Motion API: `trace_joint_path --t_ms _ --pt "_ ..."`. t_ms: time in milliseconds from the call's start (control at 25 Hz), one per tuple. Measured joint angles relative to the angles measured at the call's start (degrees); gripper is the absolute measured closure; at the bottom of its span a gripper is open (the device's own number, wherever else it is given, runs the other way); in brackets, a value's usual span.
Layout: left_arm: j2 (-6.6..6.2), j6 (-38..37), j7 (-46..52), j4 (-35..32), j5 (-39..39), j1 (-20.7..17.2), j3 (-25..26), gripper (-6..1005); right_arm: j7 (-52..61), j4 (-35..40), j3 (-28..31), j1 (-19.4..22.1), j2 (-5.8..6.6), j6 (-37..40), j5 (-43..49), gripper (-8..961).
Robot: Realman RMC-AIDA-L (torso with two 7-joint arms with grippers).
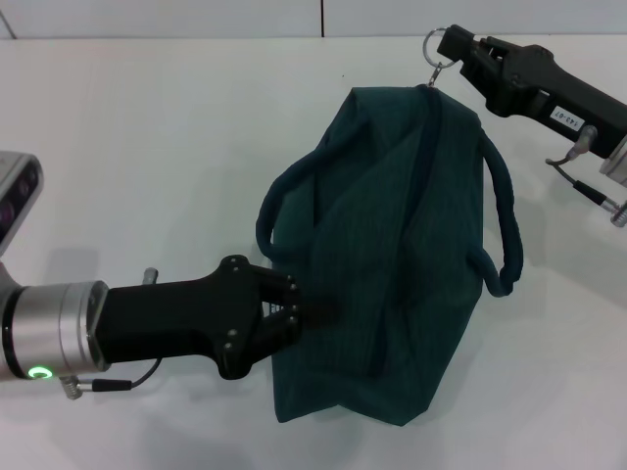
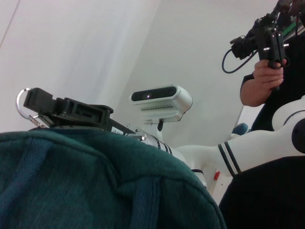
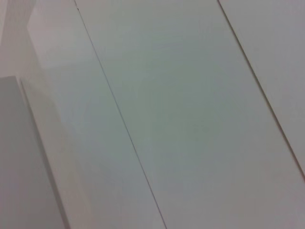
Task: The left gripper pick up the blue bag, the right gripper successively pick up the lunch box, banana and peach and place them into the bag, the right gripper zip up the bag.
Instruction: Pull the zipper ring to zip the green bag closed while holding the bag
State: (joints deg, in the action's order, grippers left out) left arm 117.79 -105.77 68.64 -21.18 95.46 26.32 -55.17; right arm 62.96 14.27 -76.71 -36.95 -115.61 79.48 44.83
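Observation:
The blue bag (image 1: 392,255) lies on the white table (image 1: 147,147), its zipper line running along the top to its far end. My left gripper (image 1: 294,308) is shut on the bag's fabric at its near left side. My right gripper (image 1: 456,46) is at the bag's far end, shut on the metal ring of the zipper pull (image 1: 434,51). The left wrist view shows the bag (image 2: 95,181) up close, with the right gripper (image 2: 35,102) and the ring (image 2: 20,101) behind it. The lunch box, banana and peach are not in view.
The bag's two rope handles (image 1: 505,225) hang loose on either side. A person holding a black teleoperation handle stands beyond the table. The right wrist view shows only pale wall panels (image 3: 190,119).

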Motion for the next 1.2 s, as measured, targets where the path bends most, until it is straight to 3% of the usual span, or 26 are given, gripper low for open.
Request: trace_joint_path --t_ms 240,480,640,840,1040,1200 --pt "0.17 2.23 -0.23 0.00 -0.39 -0.36 2.29 943 0.21 0.56 0.00 2.19 -0.09 2.58 -1.30 895" --pt "0.45 6.39 -0.26 0.11 -0.47 -1.64 10.31 943 1.90 1.46 -0.17 6.77 -0.33 9.17 -3.97 893" --pt "0.95 8.96 -0.25 -0.52 -0.68 -2.04 11.50 942 3.78 1.28 -0.12 8.87 -0.53 11.90 -4.17 892" --pt "1.29 10.32 -1.54 -1.04 -1.95 -1.56 12.22 806 4.13 0.77 -0.43 8.80 -0.58 11.64 -4.29 891" --pt "1.50 10.16 -1.77 -1.67 -8.36 -2.33 12.34 577 4.39 0.80 -0.44 7.96 -0.51 10.07 -4.31 890" --pt "1.33 8.92 4.47 -9.12 -8.97 -2.42 10.34 422 5.02 0.69 -0.44 7.41 -0.37 9.30 -4.32 889"
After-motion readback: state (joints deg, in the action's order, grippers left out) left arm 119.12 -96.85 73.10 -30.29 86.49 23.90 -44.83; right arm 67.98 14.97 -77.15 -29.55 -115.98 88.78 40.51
